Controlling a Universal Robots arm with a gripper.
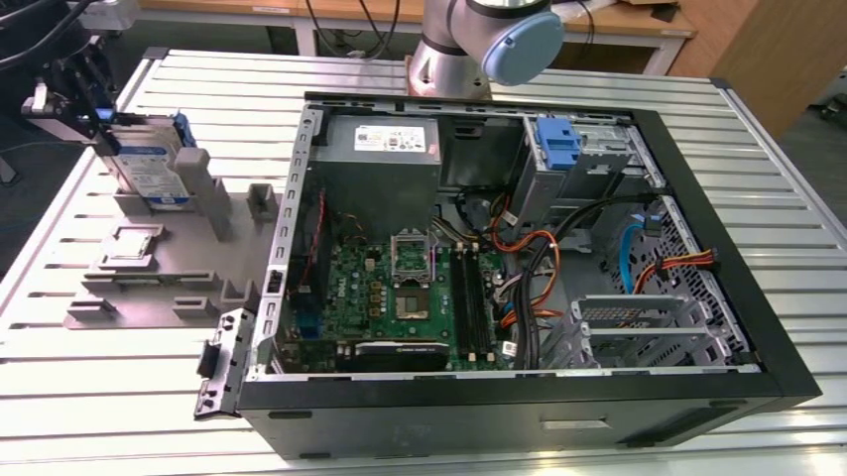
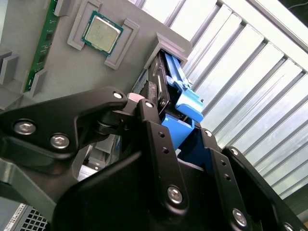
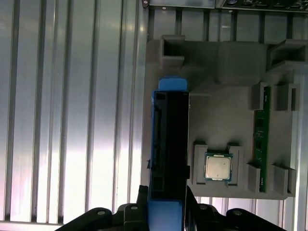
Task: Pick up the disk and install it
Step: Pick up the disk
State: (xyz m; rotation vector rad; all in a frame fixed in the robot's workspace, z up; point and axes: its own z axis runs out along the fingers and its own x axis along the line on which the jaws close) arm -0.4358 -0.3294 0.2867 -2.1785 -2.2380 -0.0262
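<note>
Blue-railed silver disk [image 1: 143, 167], upright on edge in grey holder [image 1: 159, 288]

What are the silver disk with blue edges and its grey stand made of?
Flat silver rectangular disk: probably metal, dull grey sheen, under a paper-like label. Its blue edge rails: likely plastic, smooth moulded colour. Blocky grey stand: matte plastic, perhaps printed.

In the exterior view the gripper [image 1: 95, 124], above the grey fixture [image 1: 146, 288], runs off the picture's edge and covers the top of the disk [image 1: 143, 167] standing on the fixture. In the first wrist view the disk [image 3: 168, 144] shows edge-on at the fixture's side with its label hidden, and the gripper [image 3: 166, 199] clamped on its end is cut off. In the second wrist view the gripper [image 2: 178, 127] hides most of the disk [image 2: 175, 79].
</note>
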